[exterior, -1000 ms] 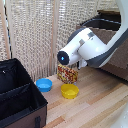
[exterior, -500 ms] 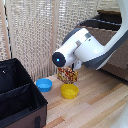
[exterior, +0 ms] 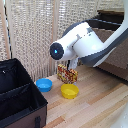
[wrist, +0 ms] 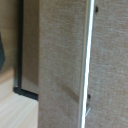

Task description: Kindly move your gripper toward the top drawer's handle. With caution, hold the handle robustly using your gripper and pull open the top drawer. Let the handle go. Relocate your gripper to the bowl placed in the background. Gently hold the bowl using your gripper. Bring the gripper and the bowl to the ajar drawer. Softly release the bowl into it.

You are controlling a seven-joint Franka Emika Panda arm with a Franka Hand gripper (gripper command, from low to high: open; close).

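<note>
The top drawer (wrist: 60, 65) fills the wrist view as a grey-brown textured front, seen from close up. Its handle (wrist: 89, 60), a thin silver bar, runs along the front. No fingers show in the wrist view. In the exterior view the bulky white arm (exterior: 82, 45) reaches toward the dark-framed dresser (exterior: 117, 57) at the exterior view's right, and it hides the gripper. The blue bowl (exterior: 44, 84) sits on the wooden table by the reed screen, apart from the arm.
A yellow bowl (exterior: 69, 90) sits near the blue one. A small patterned box (exterior: 67, 74) stands behind it, under the arm. A black fabric box (exterior: 17, 97) stands open at the exterior view's left. A reed screen (exterior: 35, 35) backs the table.
The arm's round joint has shifted a little toward the exterior view's left and upward. The bowls and boxes have not moved.
</note>
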